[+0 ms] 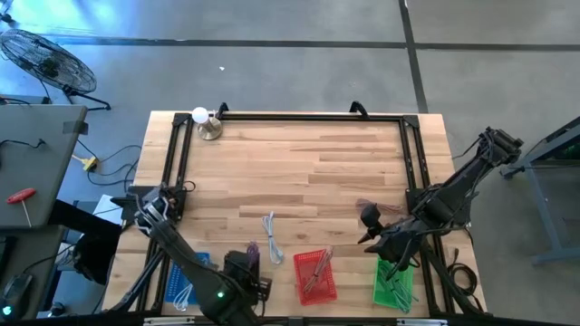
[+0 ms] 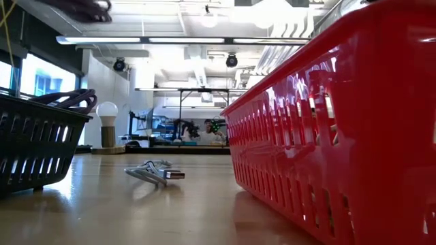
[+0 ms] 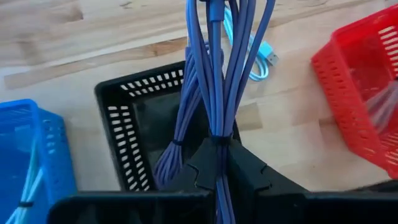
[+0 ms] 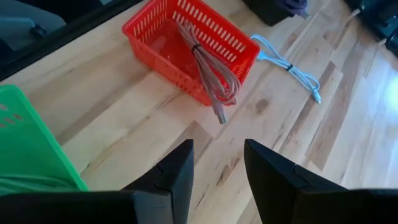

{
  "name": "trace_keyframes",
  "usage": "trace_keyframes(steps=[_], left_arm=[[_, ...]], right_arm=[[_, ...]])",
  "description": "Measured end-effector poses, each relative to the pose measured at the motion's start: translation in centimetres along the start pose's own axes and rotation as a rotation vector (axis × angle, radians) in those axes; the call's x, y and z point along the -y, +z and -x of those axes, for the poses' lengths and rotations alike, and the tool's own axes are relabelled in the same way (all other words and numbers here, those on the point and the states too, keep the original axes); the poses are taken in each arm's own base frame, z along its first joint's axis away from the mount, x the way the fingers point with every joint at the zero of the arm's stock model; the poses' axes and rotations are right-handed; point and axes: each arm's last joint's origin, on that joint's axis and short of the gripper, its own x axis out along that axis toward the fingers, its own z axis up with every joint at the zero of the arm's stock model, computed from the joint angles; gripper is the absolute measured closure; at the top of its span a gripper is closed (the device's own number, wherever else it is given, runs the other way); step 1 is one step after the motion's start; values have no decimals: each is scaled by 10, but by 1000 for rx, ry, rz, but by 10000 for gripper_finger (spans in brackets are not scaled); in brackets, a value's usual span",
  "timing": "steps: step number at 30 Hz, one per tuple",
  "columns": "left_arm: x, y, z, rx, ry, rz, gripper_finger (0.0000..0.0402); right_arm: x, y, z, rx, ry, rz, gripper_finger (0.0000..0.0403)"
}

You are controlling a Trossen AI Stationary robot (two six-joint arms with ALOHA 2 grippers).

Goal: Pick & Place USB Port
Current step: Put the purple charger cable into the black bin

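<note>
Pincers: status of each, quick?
Left pincer: closed on the purple cable, over the black basket.
Right pincer: open, empty.

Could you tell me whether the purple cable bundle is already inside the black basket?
No: the left gripper is shut on the purple cable bundle, which hangs above the black mesh basket.

No legible text, label, brand, number or sign anywhere in view

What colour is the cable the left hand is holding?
Purple cable, clearest in the left wrist view.
</note>
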Motion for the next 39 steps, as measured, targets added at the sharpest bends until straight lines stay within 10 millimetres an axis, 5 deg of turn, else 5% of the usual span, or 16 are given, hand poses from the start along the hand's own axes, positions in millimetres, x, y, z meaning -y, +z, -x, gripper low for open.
trace_keyframes(steps=[9,34,39], left_arm=[[4,-18,-28,3,87,-12,394],[-2,-30,-61,-29,153,0,394],[-1,-31,-61,-39,143,-57,356]], right_arm=[[0,2,0,16,2,-34,270],[2,6,0,56,-42,-38,270],[3,6,0,54,-64,-8,270]])
